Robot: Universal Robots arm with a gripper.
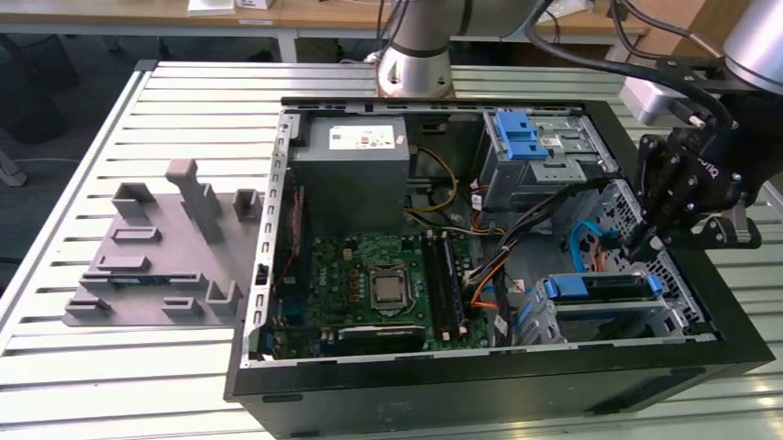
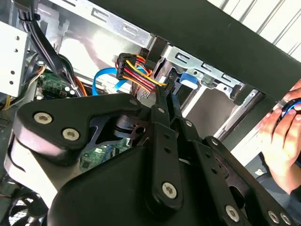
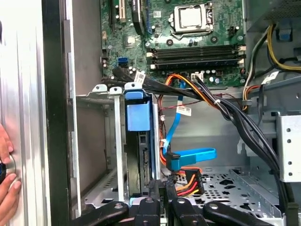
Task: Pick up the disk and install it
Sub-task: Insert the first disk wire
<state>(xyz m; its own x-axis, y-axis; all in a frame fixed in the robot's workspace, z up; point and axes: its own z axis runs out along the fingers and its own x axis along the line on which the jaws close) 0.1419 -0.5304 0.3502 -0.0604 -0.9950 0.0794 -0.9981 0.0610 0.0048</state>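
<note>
- The gripper (image 1: 657,246) has thin black metal fingers (image 3: 160,197), and they look pressed close together at the tips.
- In the first wrist view the fingertips sit right at the end of the disk (image 3: 141,155), by its plug end. I cannot tell if they pinch it or just touch it.
- The disk stands on its edge inside the drive cage (image 3: 110,141), a shiny grey metal box with thin flat walls.
- The disk has a smooth blue plastic frame, and a blue tab at its far end.
- In the exterior view the disk (image 1: 596,287) shows as a blue and dark strip in the cage, at the computer case's (image 1: 490,385) corner near the gripper.
- Just beside the disk's end hang a flat blue cable (image 3: 195,155) and a bunch of red, yellow and black wires (image 3: 186,181).
- The gripper's body is black, with round silver screws, and it points down into the case.
- The arm (image 1: 746,55) is grey and round, and reaches in from the exterior view's right.
- The green board (image 1: 380,284) with a square silver chip lies flat in the middle of the case.
- A person's hand (image 2: 282,136) rests outside the case wall by the cage.
- A grey plastic rack (image 1: 165,257) lies on the ribbed metal table (image 1: 73,183), right beside the case.
</note>
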